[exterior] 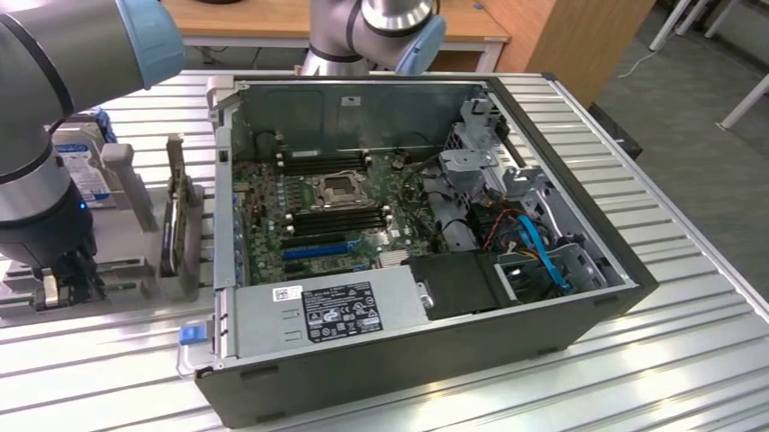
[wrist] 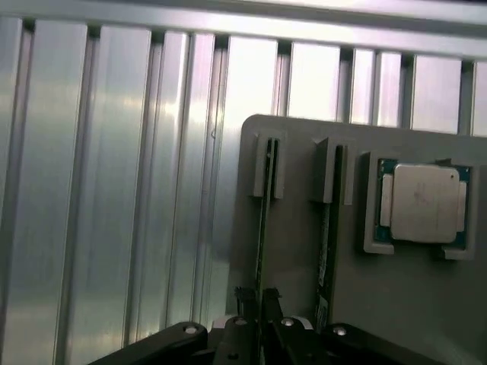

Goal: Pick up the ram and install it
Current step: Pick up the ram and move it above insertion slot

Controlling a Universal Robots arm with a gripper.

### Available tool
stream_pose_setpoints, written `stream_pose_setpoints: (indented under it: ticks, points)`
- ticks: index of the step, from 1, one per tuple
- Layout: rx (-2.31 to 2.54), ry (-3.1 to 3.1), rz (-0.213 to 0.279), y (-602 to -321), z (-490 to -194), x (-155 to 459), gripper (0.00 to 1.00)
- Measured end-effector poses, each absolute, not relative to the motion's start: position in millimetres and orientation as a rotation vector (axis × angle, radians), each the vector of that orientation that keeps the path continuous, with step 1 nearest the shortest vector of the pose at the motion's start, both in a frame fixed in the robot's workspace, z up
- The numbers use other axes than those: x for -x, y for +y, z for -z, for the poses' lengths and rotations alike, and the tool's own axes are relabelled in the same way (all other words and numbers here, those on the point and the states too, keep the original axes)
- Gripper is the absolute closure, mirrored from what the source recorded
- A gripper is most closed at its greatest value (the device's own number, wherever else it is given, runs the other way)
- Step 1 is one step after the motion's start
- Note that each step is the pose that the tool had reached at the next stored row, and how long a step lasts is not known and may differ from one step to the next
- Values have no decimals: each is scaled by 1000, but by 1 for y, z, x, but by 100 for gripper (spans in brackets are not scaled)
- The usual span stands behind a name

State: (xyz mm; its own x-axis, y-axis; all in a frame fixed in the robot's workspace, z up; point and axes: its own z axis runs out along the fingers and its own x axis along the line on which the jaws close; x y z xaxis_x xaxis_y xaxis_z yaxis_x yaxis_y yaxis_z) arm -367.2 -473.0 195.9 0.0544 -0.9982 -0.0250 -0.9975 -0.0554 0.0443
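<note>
1. Pincer (wrist: 259,303) was down over the ram (wrist: 263,228), one tip on each flat face. It was drawn in narrow and read as clamped on the stick, not gaping.
2. In the exterior view the pincer (exterior: 67,281) sat low at that view's left, outside the case, with the arm (exterior: 49,153) coming straight down onto it. A vertical approach suited a stick stored on edge.
3. Ram stood on its long edge in a narrow slot of the grey holder (wrist: 297,262), one end caught between two small posts. It looked seated there, not lifted out.
4. On-edge storage made sense: both faces stayed open to a two-sided pinch, and the upper edge was also left free.
5. Second stick (wrist: 327,220) stood parallel in the next slot, apart from the ram. The gap looked like just enough room for one tip.
6. CPU (wrist: 422,201) lay flat in a cornered nest beyond that, well clear of the pincer.
7. Holder rested on the slatted aluminium tabletop (wrist: 114,198), probably to keep pick poses repeatable.
8. Case (exterior: 360,396) lay on its side, open face up, to the exterior view's right of the holder, so the board faced upward.
9. Black memory slots (exterior: 327,162) flanked the socket; couldn't tell whether any held a stick. Install not done: ram was at the holder.
</note>
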Motion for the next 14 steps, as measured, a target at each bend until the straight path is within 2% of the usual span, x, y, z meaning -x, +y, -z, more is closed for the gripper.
stream_pose_setpoints:
  ticks: [14]
  points:
    - [-2270, -2148, 76, -473, -260, 367, 85]
